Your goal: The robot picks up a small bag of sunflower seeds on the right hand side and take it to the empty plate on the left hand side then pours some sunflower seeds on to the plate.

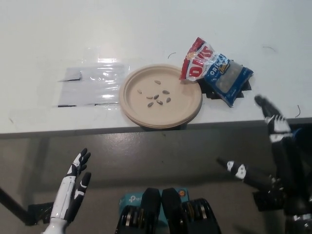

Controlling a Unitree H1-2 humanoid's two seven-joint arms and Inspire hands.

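Observation:
The red, white and blue seed bag [214,71] lies on the white table, its red end resting on the right rim of the tan plate [185,105]. Several sunflower seeds [157,97] lie in the middle of the plate. My black right hand [273,156] is open and apart from the bag, nearer me and right of it, off the table's front edge. My white left hand [73,187] rests open at the lower left, below the table.
A clear plastic sheet [90,83] lies on the table left of the plate. The table's front edge [97,130] runs across the middle of the view, with grey floor below it.

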